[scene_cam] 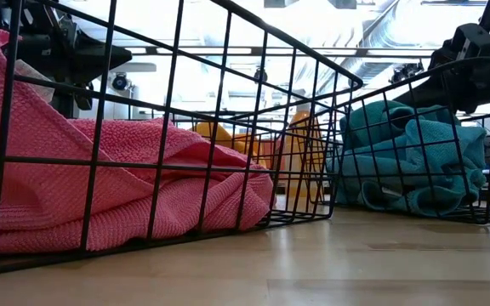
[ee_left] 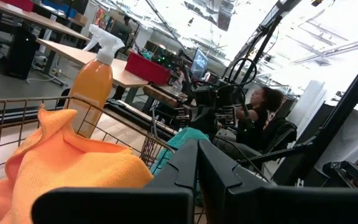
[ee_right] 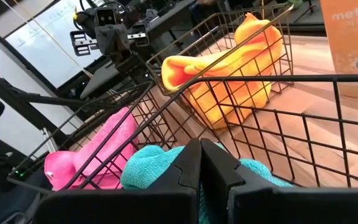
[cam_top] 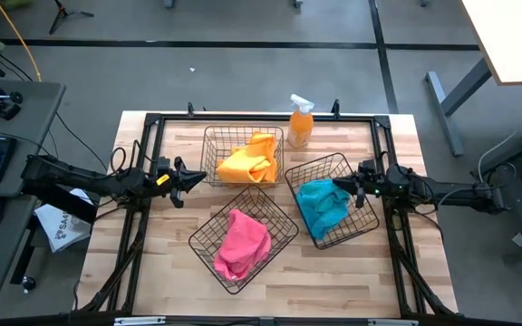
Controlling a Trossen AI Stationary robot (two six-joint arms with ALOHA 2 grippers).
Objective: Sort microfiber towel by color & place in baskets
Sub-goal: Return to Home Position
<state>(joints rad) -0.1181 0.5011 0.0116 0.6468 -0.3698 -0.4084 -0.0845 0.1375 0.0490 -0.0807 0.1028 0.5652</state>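
Observation:
Three wire baskets stand on the wooden table. The far basket (cam_top: 243, 156) holds a yellow-orange towel (cam_top: 250, 161), the near basket (cam_top: 243, 237) a pink towel (cam_top: 241, 243), and the right basket (cam_top: 333, 199) a teal towel (cam_top: 323, 206). My left gripper (cam_top: 199, 177) is shut and empty just left of the far basket, with the yellow-orange towel (ee_left: 61, 165) close before it. My right gripper (cam_top: 338, 184) is shut and empty over the right basket, just above the teal towel (ee_right: 151, 165).
An orange spray bottle (cam_top: 300, 122) with a white trigger stands at the far edge between the far and right baskets. Black frame rails (cam_top: 261, 118) run along the table's sides. A person (ee_left: 260, 118) sits in the room beyond the table.

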